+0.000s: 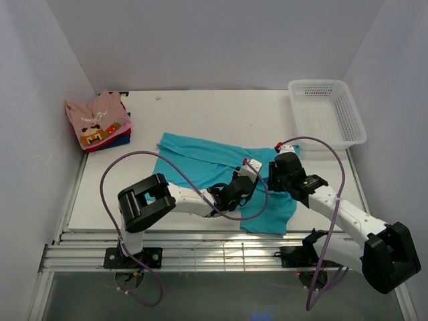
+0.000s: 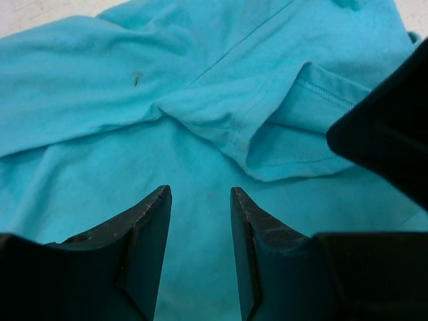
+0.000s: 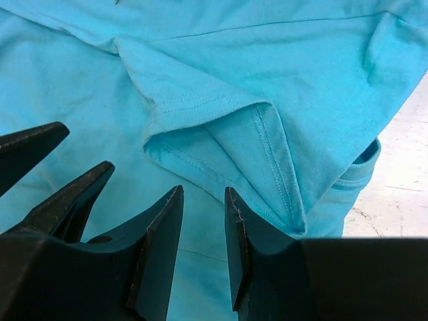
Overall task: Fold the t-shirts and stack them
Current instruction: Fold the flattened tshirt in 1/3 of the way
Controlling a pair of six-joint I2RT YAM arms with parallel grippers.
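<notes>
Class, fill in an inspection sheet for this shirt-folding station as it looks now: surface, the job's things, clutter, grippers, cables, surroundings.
Surface: white table, flat, a few faint marks.
Job's things: teal t-shirt spread out and rumpled mid-table, one sleeve folded over; folded stack at the far left, pink on top, red and dark blue beneath.
Clutter: white mesh basket at the far right, nothing in it.
Grippers: left gripper and right gripper both low over the teal t-shirt, jaws apart, nothing between them.
Cables: purple cables loop from each arm; the left one passes over the shirt.
Surroundings: white walls on three sides.
</notes>
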